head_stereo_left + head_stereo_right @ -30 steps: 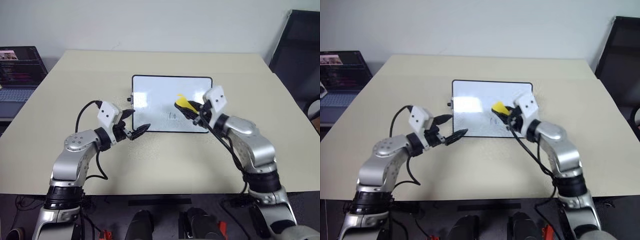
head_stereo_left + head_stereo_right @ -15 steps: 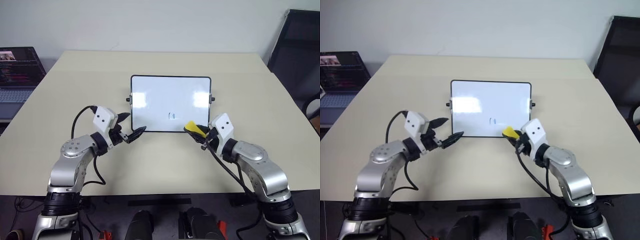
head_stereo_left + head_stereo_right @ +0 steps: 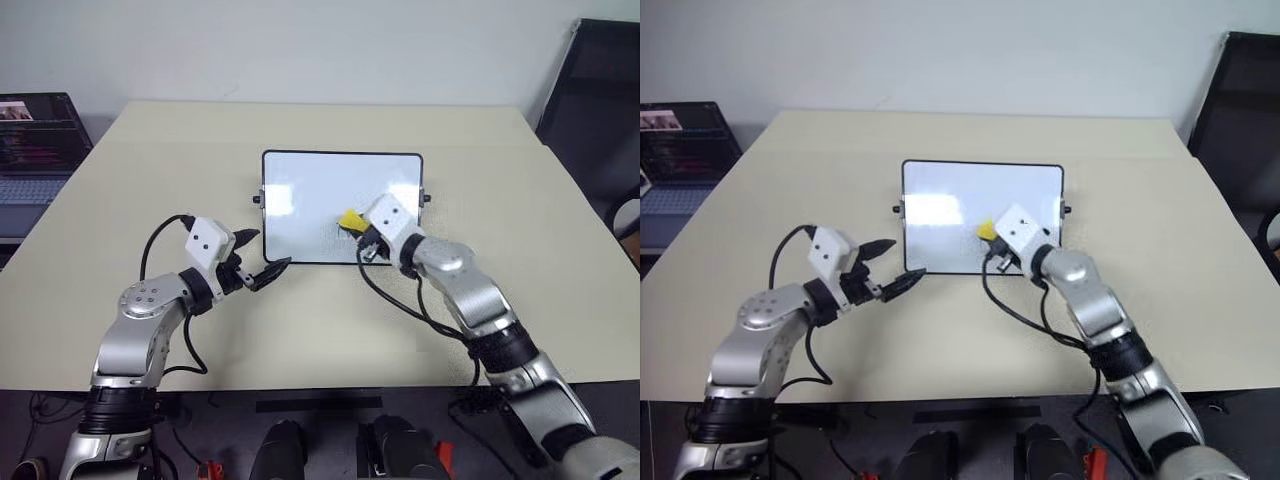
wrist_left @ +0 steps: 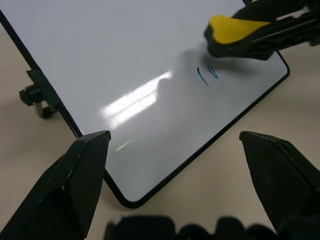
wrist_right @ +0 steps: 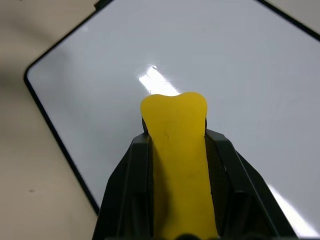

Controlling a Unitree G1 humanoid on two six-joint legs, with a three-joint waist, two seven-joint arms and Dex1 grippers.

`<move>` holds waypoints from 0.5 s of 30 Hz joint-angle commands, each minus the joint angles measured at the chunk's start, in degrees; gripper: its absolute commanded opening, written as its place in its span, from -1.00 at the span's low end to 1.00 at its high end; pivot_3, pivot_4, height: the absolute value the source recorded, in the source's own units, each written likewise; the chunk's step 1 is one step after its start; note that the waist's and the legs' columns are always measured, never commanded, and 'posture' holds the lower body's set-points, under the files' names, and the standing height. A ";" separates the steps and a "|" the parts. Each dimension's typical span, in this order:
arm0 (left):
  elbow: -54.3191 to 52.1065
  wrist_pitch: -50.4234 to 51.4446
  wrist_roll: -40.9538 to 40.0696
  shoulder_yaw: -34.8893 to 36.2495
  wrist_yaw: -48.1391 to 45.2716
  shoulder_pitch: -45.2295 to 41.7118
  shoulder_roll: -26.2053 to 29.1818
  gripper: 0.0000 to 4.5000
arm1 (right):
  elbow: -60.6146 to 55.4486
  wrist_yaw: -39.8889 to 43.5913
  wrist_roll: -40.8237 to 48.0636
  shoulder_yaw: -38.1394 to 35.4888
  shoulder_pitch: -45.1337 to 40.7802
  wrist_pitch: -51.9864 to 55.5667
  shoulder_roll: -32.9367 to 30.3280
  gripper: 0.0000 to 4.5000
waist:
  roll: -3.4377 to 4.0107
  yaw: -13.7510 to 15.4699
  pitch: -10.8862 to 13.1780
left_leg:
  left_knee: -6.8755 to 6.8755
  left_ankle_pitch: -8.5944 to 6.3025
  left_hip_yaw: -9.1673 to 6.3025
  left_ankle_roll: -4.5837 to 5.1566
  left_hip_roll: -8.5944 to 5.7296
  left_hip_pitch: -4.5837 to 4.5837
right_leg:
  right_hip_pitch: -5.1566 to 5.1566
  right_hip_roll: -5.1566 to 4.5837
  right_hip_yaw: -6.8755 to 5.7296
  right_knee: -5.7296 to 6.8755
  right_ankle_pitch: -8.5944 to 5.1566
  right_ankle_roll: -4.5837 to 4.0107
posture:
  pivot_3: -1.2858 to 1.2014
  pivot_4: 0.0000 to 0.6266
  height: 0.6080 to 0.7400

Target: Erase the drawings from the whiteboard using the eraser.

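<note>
The whiteboard stands tilted in the middle of the table, black knobs at its short sides. My right gripper is shut on the yellow eraser, which sits low over the board's front middle. The right wrist view has the eraser clamped between both fingers above the glossy board. One small blue drawing sits just in front of the eraser. My left gripper hangs open by the board's front left corner, nothing between its fingers.
An open laptop stands on a side surface at the far left. A black chair is at the right. The beige table stretches wide in front of the board.
My right gripper, holding the eraser, came off the board's front right edge and swung back left onto the board's front middle. The left gripper has stayed put.
</note>
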 commanded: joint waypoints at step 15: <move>-1.23 -1.71 -0.21 -0.65 -1.44 -1.47 -0.06 1.00 | 7.36 8.04 -8.91 5.46 -0.33 -7.59 -5.16 -0.54 | -0.03 0.10 -0.03 | 0.10 0.01 0.03 0.02 0.03 0.26 | 0.20 -0.01 0.03 0.13 -0.05 0.13 | 0.03 -0.52 1.00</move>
